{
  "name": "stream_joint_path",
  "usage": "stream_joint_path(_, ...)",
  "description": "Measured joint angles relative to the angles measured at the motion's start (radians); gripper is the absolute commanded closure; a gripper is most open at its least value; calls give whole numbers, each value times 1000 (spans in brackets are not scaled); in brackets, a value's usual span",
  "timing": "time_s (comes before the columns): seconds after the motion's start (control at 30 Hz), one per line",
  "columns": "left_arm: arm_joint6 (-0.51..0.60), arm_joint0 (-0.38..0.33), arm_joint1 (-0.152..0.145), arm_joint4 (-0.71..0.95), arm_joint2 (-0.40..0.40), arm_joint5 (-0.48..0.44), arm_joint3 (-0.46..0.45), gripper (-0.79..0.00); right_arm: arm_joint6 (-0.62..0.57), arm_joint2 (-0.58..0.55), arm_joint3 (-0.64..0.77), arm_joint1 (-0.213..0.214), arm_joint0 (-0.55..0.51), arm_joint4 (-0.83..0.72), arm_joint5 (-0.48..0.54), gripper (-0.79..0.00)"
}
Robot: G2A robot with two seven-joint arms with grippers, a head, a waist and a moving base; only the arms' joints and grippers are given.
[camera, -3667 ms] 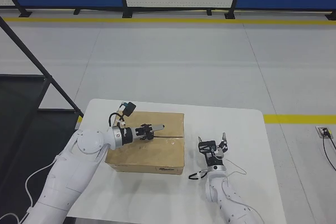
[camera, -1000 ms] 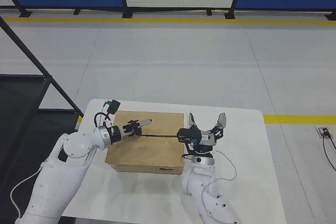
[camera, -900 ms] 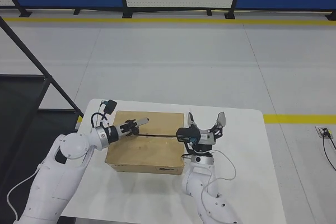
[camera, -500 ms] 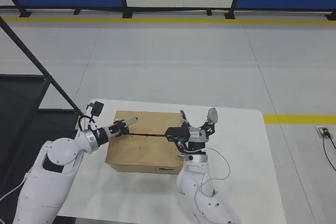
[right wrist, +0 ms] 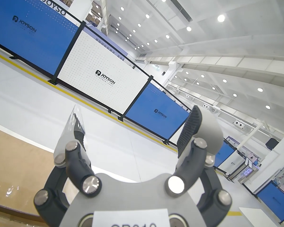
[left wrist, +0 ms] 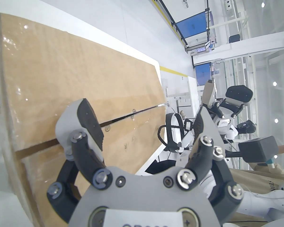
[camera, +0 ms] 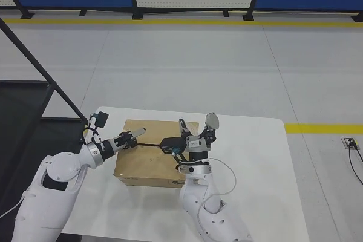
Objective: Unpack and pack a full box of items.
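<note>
- The left arm [camera: 66, 175] comes in low from the bench's left edge, its forearm slanting up and rightward to the box.
- The left gripper [camera: 136, 134] [left wrist: 144, 124] hangs over the box's left end, at the seam, pointing along the box toward the right gripper. Its fingers [left wrist: 85, 119] stand apart and hold nothing. I cannot tell whether a fingertip touches the cardboard.
- The box [camera: 157, 160] [left wrist: 73, 72] [right wrist: 14, 161] is brown cardboard and lies flat on the left half of the bench. Its long axis runs left to right in the top view. Both top flaps are folded down.
- The seam [camera: 154, 146] between the flaps runs along that long axis, down the middle of the top. The left wrist view shows it as a thin dark slit.
- The right arm [camera: 196, 193] rises from the bench's near edge, just beside the box's right end, with the wrist bent upward.
- The right gripper [camera: 197, 124] [right wrist: 135, 128] is above the box's far right corner. It points up and away from the bench toward the hall. Its fingers [right wrist: 196, 124] are spread wide with nothing between them.
- The bench [camera: 254, 181] is white and rectangular, and its bare right half lies beyond the right arm.
</note>
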State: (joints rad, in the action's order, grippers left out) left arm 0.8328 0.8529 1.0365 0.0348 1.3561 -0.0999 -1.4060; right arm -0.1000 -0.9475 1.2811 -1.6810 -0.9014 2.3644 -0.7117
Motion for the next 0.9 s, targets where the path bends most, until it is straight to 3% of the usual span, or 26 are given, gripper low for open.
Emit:
stream_joint_path(0.33,-38,31,-7,4,34,-4,-29,-785,-23,24,-28,-24,15,50,5,-785)
stream_joint_path(0.9,-121,185,-33,12,189,5,-146,-785,-52,52,-99,-65,59,123,8,-785)
